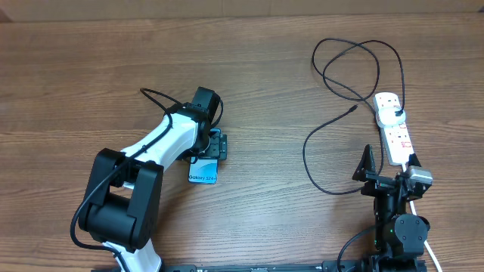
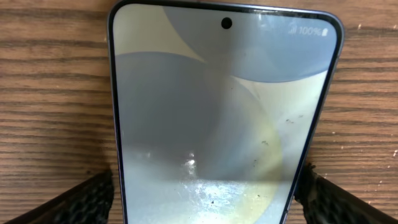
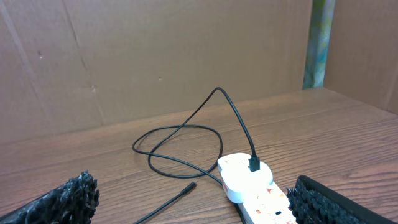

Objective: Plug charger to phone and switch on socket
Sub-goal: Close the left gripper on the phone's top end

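Phone (image 1: 204,174) flat on the worktop (image 1: 76,75), well left of the socket (image 1: 395,128).
Left jaws spread, one on each side of the phone, close to its edges. Right jaws wide apart and empty, at the socket's near end. Charger (image 1: 305,155) plugged into the socket's far end, its tip loose left of the socket.

Phone (image 1: 204,174) lies flat, screen up, left of centre. Charger (image 1: 305,155) is plugged into the far end of the white socket (image 1: 396,134) at right. Its black cable is looped and its connector tip lies loose.
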Motion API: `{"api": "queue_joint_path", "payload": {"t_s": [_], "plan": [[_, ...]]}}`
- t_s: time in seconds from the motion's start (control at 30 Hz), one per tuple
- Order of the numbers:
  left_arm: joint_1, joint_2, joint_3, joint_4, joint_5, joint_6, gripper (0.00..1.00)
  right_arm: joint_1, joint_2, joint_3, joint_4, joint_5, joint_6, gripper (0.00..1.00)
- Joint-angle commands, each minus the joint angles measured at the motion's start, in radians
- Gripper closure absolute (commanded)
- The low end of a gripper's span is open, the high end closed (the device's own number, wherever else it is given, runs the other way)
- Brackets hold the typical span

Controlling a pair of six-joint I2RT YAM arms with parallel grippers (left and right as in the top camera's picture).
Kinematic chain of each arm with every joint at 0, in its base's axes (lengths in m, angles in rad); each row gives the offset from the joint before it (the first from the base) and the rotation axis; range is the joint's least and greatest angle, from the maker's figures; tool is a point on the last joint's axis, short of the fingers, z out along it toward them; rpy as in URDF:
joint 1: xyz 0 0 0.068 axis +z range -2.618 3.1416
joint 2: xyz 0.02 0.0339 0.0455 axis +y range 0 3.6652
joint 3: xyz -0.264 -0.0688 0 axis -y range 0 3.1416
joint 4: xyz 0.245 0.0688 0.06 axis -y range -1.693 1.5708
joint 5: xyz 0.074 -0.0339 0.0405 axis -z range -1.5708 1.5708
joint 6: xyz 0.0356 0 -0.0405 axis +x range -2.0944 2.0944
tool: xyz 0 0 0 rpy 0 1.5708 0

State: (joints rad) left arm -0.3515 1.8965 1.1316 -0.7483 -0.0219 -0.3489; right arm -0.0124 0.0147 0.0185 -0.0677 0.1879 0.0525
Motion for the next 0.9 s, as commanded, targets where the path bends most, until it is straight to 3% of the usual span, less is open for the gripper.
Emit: {"api": "queue_joint_path", "payload": {"t_s": [0.0,0.27,0.67,0.73,0.77,0.87], "plan": [[0.000,0.129,-0.082,-0.012,-0.010,-0.013,0.15,-0.003,-0.012,-0.011,0.007,0.005,0.002,0.00],[0.000,0.129,-0.082,-0.006,-0.009,-0.016,0.28,-0.003,-0.012,-0.011,0.007,0.006,0.002,0.00],[0.000,0.129,-0.082,0.017,-0.003,-0.164,0.31,-0.003,-0.012,-0.011,0.007,0.005,0.002,0.00],[0.000,0.129,-0.082,0.019,-0.003,-0.163,0.24,-0.003,-0.012,-0.011,0.007,0.005,0.002,0.00],[0.000,0.129,-0.082,0.020,-0.003,-0.159,0.15,-0.003,-0.012,-0.011,0.007,0.006,0.002,0.00],[0.000,0.129,-0.082,0.019,-0.003,-0.132,0.00,-0.003,-0.012,-0.011,0.007,0.006,0.002,0.00]]}}
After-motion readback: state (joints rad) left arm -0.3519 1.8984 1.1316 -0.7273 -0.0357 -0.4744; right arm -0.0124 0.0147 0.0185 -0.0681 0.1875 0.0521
